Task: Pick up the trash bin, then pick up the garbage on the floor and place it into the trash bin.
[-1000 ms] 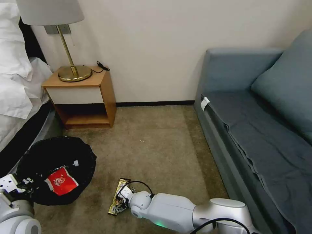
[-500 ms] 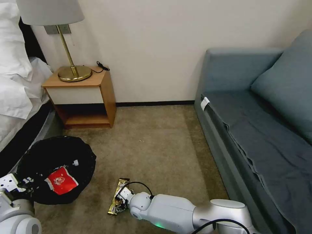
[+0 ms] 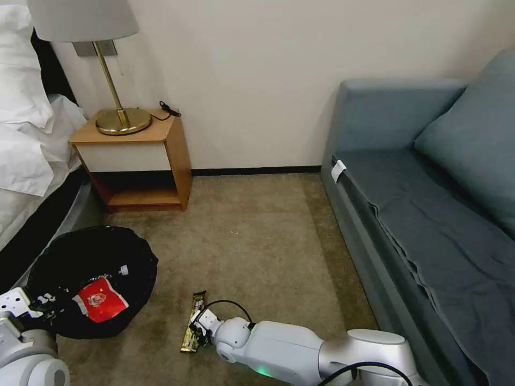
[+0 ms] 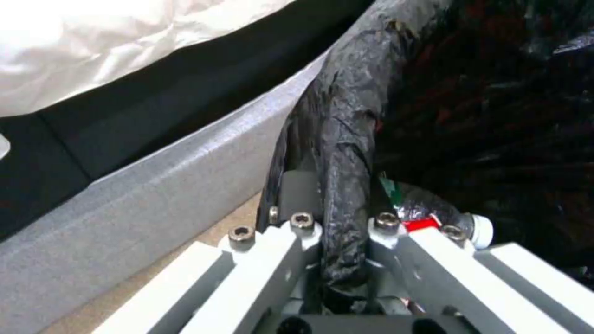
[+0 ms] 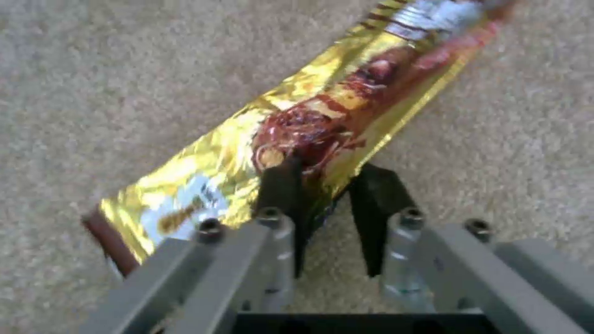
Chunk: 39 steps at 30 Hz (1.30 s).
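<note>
**Gold-brown snack wrapper being pinched at the carpet, bin held ready**

The gold-brown snack wrapper point(image 3: 193, 323) lay on the beige carpet point(image 3: 257, 241) in front of the robot, between the bin and the grey sofa point(image 3: 429, 203). Over the last second it had turned slightly and looked narrower in the head view, as though one long edge had begun to lift. The right end effector point(image 5: 326, 197) was down at the floor with its black fingers closed almost together on the wrapper's edge, seen close in the right wrist view. That suggested the grasp was still being made and the lift had yet to start.

The trash bin point(image 3: 91, 279), lined with a crinkly black bag, sat to the robot's left beside the bed point(image 3: 27, 161). The left end effector point(image 4: 341, 218) was clamped on its bag-covered rim. Inside it lay a red snack packet point(image 3: 100, 299) and a small clear bottle point(image 4: 433, 215). The bin had stayed in place.

Judging from this, the wrapper was the remaining litter on the visible floor, and it had yet to be carried across to the bin.
</note>
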### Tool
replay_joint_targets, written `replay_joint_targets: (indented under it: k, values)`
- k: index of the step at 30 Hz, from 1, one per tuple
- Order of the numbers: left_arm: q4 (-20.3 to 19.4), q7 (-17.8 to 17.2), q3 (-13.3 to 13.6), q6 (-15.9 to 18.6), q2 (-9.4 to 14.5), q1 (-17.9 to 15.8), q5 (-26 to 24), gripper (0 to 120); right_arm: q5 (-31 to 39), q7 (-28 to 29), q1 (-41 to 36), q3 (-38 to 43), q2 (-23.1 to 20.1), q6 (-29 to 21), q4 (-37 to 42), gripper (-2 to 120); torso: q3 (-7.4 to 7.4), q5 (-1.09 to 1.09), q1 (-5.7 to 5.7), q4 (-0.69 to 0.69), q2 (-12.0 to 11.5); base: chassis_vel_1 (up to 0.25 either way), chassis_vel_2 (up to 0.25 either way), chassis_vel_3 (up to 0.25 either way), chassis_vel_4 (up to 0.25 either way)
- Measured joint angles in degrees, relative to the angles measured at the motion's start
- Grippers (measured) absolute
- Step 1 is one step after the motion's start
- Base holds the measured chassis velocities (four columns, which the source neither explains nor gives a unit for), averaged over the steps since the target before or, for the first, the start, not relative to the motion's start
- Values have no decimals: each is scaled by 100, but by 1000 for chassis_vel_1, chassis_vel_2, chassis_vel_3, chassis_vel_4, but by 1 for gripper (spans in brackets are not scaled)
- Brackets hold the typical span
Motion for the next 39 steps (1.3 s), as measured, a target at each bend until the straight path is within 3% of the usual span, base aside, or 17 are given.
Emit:
replay_joint_targets:
  k: [5,15,22,25,32,39]
  values:
    - [-8,3,-3,0,9,-12,0,2,-7,6,41,12,-63,91,62,0,0,0,0,0,0,0,0,0,0]
    - [-22,6,-26,12,20,-9,-24,2,120,93,198,89,-317,140,395,0,0,0,0,0,0,0,0,0,0]
    - [-71,6,-43,31,34,8,-57,2,279,192,664,433,-870,81,1030,0,0,2,0,0,0,0,0,0,0]
    - [-99,6,-52,43,56,18,-96,2,205,187,949,1053,-1226,65,1503,0,0,2,0,0,0,0,0,0,0]
    - [-108,1,-65,57,102,31,-178,2,184,149,1307,2139,-1541,119,2159,0,1,1,1,-1,0,0,0,0,0]
    - [-68,-3,-9,77,110,11,-244,2,1084,583,1694,2612,-1535,-177,3686,0,0,0,0,0,0,0,0,0,0]
